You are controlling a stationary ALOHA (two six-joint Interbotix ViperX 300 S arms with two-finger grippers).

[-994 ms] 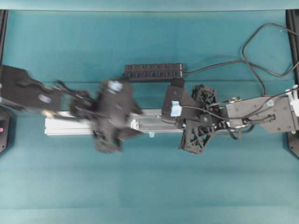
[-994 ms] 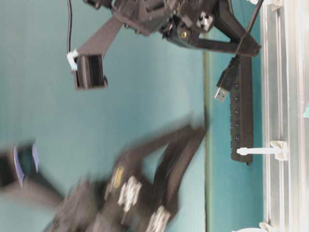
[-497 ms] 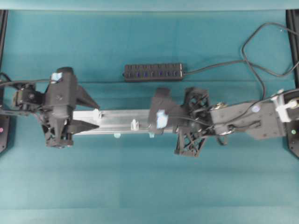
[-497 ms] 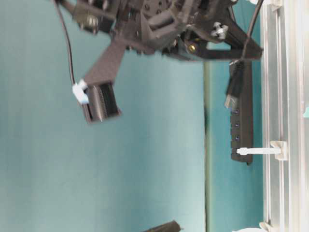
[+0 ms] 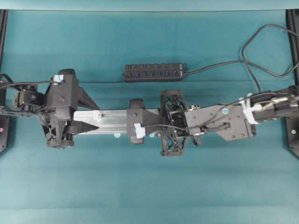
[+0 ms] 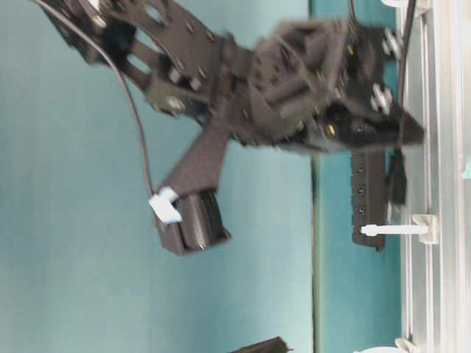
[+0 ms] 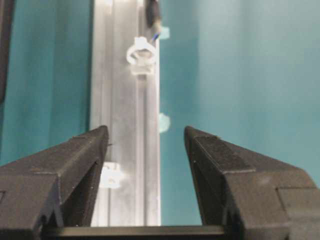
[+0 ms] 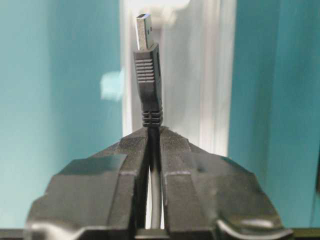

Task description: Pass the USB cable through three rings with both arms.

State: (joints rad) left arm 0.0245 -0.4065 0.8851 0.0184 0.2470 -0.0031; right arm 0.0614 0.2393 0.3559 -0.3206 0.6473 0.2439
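Above the aluminium rail [image 5: 112,120], the right gripper [image 8: 154,131] pinches the USB cable [image 8: 148,75] just behind its plug, which should stay square to the nearest ring [image 7: 140,52] while the left gripper [image 7: 146,145] waits open.

Blurred black arm [image 6: 243,95] over teal table [image 6: 88,294]; hub bar [image 6: 368,198] beside aluminium rail [image 6: 434,147]; whitish ring [image 6: 423,228] on rail.

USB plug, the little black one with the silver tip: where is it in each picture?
Overhead: not visible.
Table-level: the USB plug is a dark blur at right, against the silver rail.
Left wrist: top edge, just beyond a ring.
Right wrist: centre, sticking up from the shut right end effector.
Shared landmark: the silver rail.
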